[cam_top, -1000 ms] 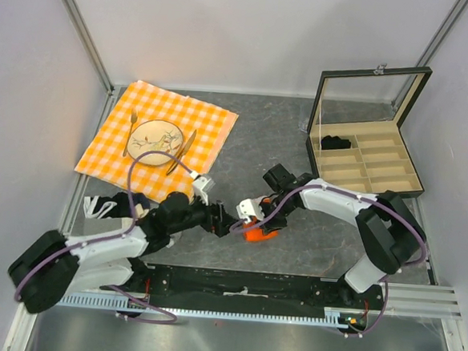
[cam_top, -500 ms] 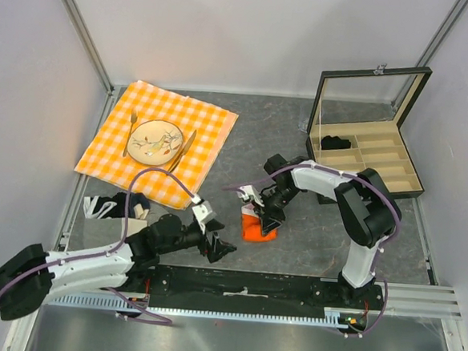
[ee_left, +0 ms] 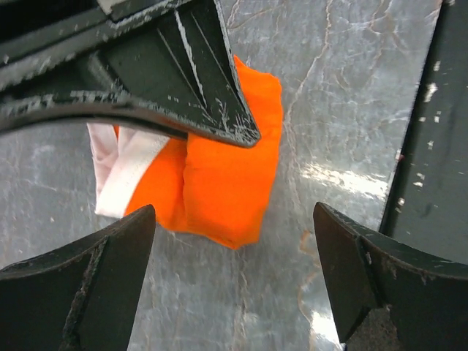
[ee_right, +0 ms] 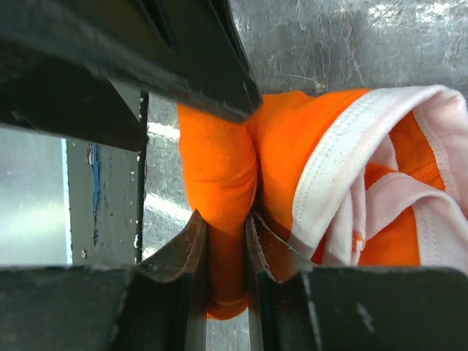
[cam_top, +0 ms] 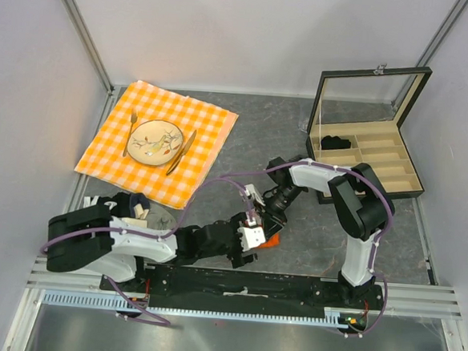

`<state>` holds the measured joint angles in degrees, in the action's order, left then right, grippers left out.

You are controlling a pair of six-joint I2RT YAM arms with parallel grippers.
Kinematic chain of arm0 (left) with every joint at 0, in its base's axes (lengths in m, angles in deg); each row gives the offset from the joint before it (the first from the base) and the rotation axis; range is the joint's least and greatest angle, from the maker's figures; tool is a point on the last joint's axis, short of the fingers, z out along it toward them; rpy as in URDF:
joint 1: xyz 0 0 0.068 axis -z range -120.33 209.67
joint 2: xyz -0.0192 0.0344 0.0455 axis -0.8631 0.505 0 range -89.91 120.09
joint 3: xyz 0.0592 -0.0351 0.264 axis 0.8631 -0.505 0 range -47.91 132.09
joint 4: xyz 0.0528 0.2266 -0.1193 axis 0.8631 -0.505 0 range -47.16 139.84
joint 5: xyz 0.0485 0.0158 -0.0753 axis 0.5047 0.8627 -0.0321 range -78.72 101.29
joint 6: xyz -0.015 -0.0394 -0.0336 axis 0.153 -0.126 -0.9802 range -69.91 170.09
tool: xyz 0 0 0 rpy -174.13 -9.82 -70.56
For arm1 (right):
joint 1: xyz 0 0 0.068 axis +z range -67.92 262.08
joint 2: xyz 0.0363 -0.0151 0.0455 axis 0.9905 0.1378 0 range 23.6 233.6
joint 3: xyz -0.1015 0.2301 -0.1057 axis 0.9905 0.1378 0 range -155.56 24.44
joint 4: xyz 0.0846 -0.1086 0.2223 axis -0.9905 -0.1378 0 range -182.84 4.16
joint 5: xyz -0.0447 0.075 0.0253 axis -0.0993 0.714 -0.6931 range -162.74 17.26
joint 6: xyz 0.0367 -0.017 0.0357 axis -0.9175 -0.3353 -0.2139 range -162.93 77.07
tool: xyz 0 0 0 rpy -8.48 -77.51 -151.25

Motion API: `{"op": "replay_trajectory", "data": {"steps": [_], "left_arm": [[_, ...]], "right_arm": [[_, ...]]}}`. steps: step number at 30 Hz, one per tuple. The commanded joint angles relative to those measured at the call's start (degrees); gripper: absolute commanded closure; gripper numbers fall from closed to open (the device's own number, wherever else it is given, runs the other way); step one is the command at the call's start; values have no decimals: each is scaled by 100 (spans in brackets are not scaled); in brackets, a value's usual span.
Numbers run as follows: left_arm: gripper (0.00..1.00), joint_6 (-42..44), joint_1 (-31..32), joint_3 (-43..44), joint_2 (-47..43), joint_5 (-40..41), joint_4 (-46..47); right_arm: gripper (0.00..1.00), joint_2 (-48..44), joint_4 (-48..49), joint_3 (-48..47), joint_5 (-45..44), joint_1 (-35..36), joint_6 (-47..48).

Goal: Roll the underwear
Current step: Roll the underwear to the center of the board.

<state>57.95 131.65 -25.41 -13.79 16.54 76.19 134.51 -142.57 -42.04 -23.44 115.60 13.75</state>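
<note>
The left gripper [ee_left: 234,252] is hovering with its jaws spread wide, gripping nothing, just over the underwear [ee_left: 227,183]. The underwear is lying bunched on the grey table [ee_left: 351,88] (white trim showing at one side). The right gripper [ee_right: 228,245] is pinching an orange fold of it between nearly closed fingers. Farther back, an open box [cam_top: 379,166] is sitting.

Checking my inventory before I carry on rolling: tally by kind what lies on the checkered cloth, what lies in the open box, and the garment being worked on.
plate: 1
fork: 1
knife: 1
black fabric bundle: 1
orange underwear: 1
Total: 5
</note>
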Motion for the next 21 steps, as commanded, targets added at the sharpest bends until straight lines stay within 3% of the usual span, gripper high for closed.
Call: {"op": "replay_trajectory", "data": {"steps": [1,5,8,11,12,14,15,19,21], "left_arm": [[6,1032,158,483,560,731,406],[6,1174,202,711,957,933,415],[14,1174,210,843,1186,969,319],[37,1034,211,984,1344,837,55],[53,990,202,993,1370,784,11],[66,841,202,993,1414,653,-59],[80,788,202,993,1406,626,-94],[98,472,167,1081,1423,371,-411],[98,296,36,1142,1406,196,-630]], "right_arm": [[85,361,145,118,-746,6,106],[85,396,145,82,-773,-3,53],[85,405,136,65,-781,-21,27],[84,422,136,30,-781,-38,-26],[84,414,136,30,-773,-47,-26],[83,405,136,21,-764,-56,-26],[83,405,145,21,-746,-65,-35],[80,247,171,-23,-729,-143,-52],[75,-95,276,-14,-729,-266,-149]]}}
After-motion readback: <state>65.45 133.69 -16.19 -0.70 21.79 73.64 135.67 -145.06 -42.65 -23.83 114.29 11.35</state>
